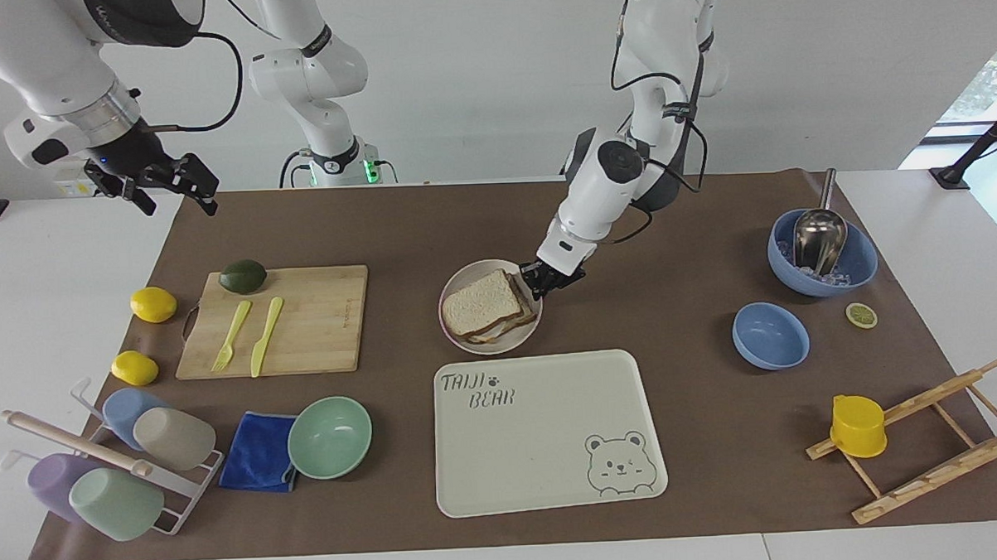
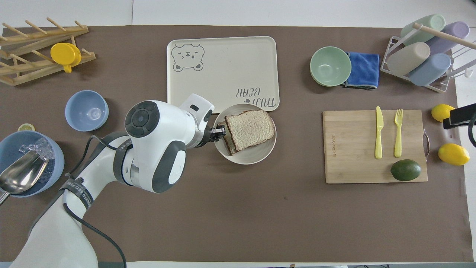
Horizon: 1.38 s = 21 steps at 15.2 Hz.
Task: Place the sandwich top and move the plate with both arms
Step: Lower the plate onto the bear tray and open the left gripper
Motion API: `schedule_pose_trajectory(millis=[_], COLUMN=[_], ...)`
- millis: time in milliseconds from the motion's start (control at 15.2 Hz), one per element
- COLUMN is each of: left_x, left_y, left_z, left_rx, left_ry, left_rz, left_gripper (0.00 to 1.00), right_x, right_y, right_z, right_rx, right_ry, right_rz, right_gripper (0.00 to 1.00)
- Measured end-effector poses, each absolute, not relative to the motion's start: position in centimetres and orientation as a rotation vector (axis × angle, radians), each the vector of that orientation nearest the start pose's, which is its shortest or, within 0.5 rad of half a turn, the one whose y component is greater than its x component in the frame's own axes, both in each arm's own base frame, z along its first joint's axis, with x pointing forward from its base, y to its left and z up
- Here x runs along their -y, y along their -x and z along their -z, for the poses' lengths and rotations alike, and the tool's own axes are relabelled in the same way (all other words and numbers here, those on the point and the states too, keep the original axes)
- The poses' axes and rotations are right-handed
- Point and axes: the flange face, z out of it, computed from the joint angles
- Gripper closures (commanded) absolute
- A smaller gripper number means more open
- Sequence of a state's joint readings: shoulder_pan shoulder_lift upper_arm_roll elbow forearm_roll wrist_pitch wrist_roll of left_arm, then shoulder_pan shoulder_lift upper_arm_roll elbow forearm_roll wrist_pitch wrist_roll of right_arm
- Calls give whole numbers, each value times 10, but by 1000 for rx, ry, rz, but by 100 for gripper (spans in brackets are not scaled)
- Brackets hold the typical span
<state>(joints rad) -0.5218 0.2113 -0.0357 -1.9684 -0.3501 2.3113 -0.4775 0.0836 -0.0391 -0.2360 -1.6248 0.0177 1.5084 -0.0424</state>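
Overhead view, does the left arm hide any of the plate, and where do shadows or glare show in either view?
Overhead view: the left arm's white wrist leaves the left gripper in view and crowds the plate rim; the sandwich top stays clear. Facing view: soft shadow under the plate; bright glare on the metal scoop.

Shown: 2 arms [image 1: 618, 156], 1 plate [image 1: 465, 273] w/ 1 sandwich [image 1: 483, 301], 1 tray [image 1: 545, 427], 3 bowls [image 1: 770, 334], 4 cups [image 1: 172, 436] on 1 rack [image 1: 195, 489], 2 lemons [image 1: 153, 304], 1 avocado [image 1: 242, 276], 1 board [image 1: 317, 319], 1 fork [image 1: 232, 335], 1 knife [image 1: 266, 335], 1 cloth [image 1: 256, 450], 1 scoop [image 1: 819, 234], 1 yellow mug [image 1: 857, 425].
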Motion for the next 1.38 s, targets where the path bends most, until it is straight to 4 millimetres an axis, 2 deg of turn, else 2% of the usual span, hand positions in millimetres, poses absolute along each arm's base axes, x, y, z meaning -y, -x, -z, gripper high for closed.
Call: schedule_pose_trajectory(millis=[328,591,722,853,1116,1378], left_x=[303,295,294,295,283,281], left_y=[-556,-599,-618,-632,-660,-671], left_z=[-404,-409,-400,-379,-351,-330], left_rx=[386,450,472,492,556,598], left_ry=[3482,3496,3497,3486,3475,3474], left_rz=[0,0,-10,-32,-17,53], left_gripper=[100,100,100,100,100,100], right_x=[79,78,77,77,77,77], right_y=[-529,-529,-529,-529,-529,-529], right_z=[-615,-615,-615,-615,-615,-615], right_rx=[-163,-158,-158,-158,-158,-158], right_ry=[3101,3102,3102,3102,3102,3102], right_rz=[-117,-117,-117,-117,-117,-117], right_gripper=[0,0,0,0,0,0])
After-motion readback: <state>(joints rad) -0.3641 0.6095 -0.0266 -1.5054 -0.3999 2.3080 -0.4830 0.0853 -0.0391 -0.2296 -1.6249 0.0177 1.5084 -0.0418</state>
